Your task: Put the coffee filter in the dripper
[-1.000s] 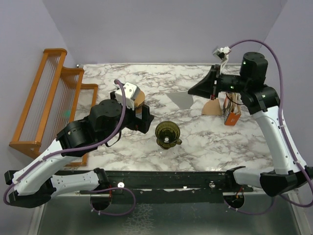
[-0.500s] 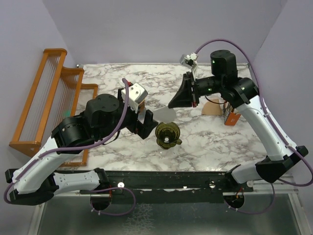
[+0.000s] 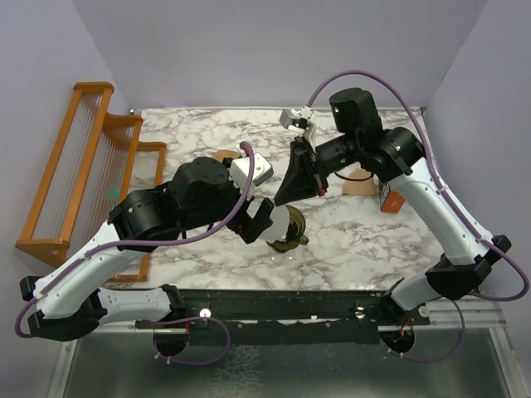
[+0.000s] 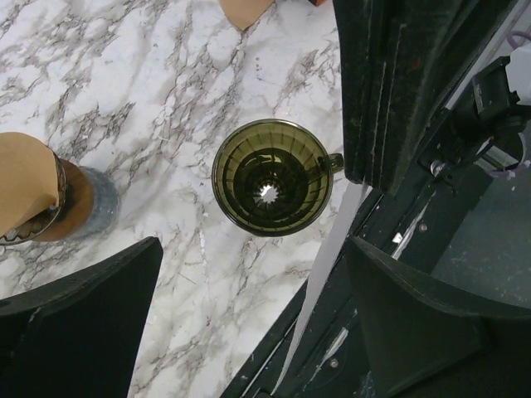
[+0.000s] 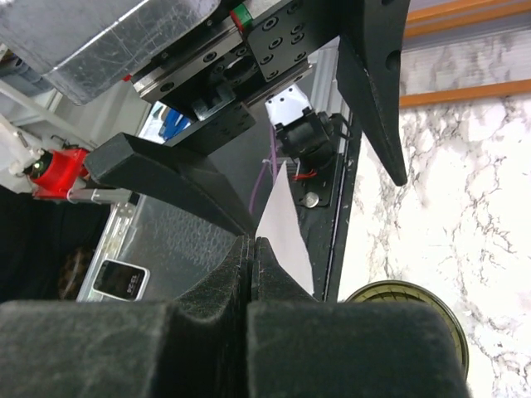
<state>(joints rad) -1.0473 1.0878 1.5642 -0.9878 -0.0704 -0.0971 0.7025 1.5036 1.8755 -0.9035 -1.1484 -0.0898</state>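
Your right jaws are clamped on the edge of the coffee filter (image 5: 286,228), which hangs well above the dripper (image 4: 270,177) on the counter (image 4: 149,99); your left jaws gape wide above the dripper

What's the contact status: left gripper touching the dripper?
Apart. Left wrist view: left gripper open, bare marble showing between each finger and the dripper.

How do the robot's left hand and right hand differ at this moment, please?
The left hand is open and empty; the right hand is shut, pinching the white coffee filter. The left hand slants toward the dripper; the right hand is angled in from the far side. Both are black and well above the dripper.
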